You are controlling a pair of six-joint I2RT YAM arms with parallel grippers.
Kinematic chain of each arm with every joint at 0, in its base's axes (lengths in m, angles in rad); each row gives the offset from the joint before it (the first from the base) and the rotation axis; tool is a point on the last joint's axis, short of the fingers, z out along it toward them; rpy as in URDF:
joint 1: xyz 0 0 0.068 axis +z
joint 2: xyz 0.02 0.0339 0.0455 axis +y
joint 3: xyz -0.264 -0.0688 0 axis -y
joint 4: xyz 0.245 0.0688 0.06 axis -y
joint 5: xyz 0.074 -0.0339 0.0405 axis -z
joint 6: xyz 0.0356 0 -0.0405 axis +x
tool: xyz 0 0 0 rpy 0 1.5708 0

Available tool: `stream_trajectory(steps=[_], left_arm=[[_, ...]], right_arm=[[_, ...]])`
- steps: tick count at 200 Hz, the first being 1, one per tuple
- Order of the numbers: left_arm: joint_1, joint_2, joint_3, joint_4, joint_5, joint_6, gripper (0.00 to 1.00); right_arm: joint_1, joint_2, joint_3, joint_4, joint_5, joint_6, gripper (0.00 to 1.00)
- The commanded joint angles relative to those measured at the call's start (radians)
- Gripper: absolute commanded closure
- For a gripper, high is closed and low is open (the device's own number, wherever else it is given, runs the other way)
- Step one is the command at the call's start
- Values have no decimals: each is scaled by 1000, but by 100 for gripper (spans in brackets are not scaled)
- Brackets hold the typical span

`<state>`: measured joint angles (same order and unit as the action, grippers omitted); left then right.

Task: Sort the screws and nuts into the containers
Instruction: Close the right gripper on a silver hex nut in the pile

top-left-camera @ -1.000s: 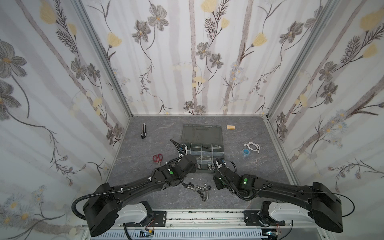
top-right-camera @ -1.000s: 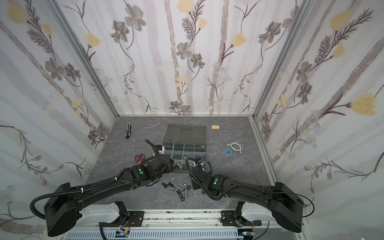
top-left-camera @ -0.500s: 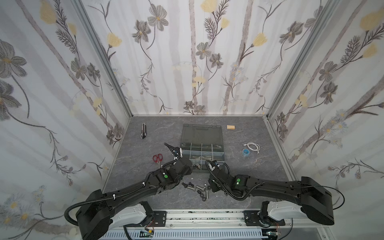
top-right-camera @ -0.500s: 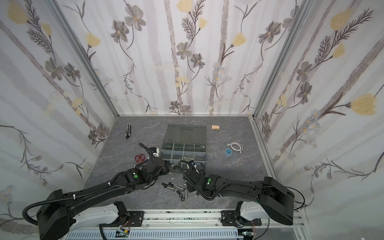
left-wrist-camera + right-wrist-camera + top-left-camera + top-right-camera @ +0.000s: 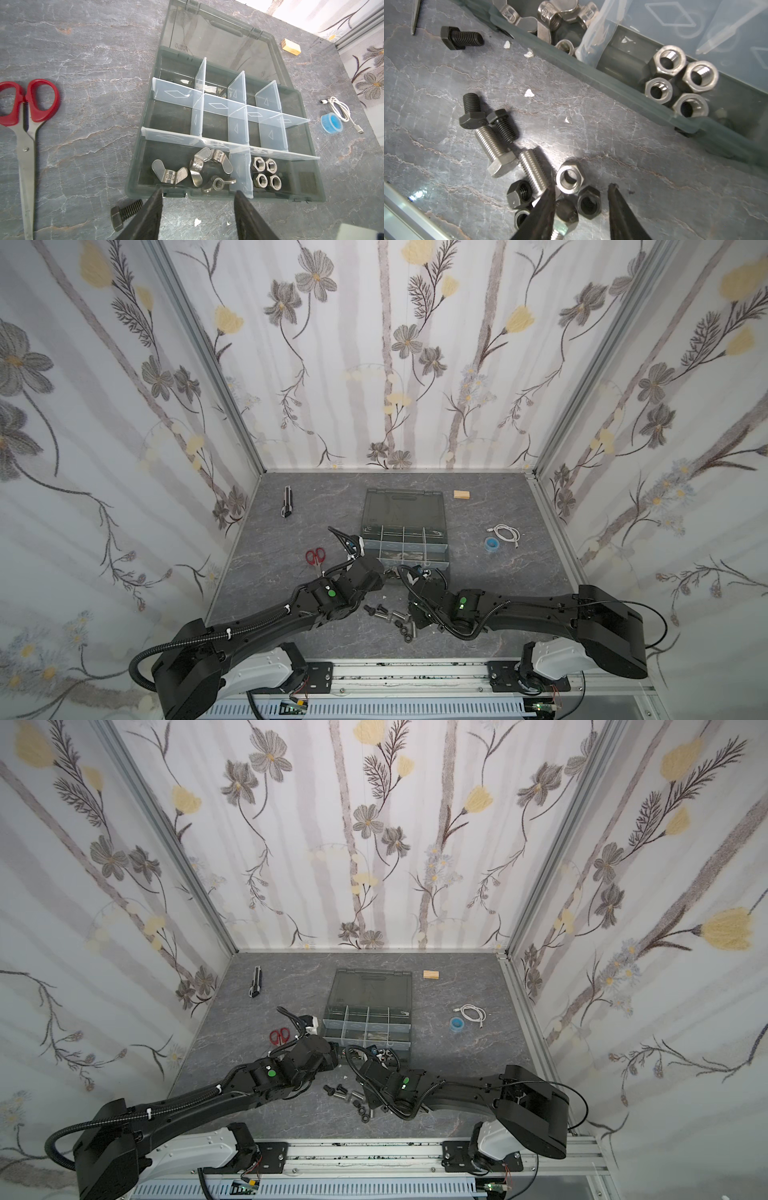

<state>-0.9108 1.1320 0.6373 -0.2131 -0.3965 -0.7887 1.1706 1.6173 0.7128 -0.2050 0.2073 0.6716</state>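
Right tool [image 5: 581,188] hangs with its jaws parted and nothing gripped, low over the loose heap on the desk [image 5: 633,166], just near of the organizer case [image 5: 591,76]. A black nut [image 5: 588,205] lies in the gap, but a silver nut [image 5: 570,178] touches it, another dark nut sits against one jaw, and a silver screw [image 5: 532,172] seems to run under that jaw's tip. Closing here could pinch two pieces at once, or squeeze a hex corner so the nut shoots off across the desk.

Left tool [image 5: 198,190], also parted and empty, hovers at the case's near edge over the wing nuts [image 5: 195,168] in the near left compartment. Hex nuts [image 5: 266,174] fill the compartment to its right. Both top views show the arms close together, so a lift toward the case risks a knock. The leaning divider [image 5: 241,172] between those compartments could let a dropped nut stray.
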Motion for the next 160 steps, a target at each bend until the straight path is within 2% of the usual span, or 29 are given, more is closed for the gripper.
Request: stream_trajectory(steps=[1,160], left_arm=[[2,-5,-3,14,-22,-15,42],[4,-8,-11,16,-30,-12,42]], right_arm=[[1,18,13,23,-2,-10,58],[2,114,87,-15,-36,-41,62]])
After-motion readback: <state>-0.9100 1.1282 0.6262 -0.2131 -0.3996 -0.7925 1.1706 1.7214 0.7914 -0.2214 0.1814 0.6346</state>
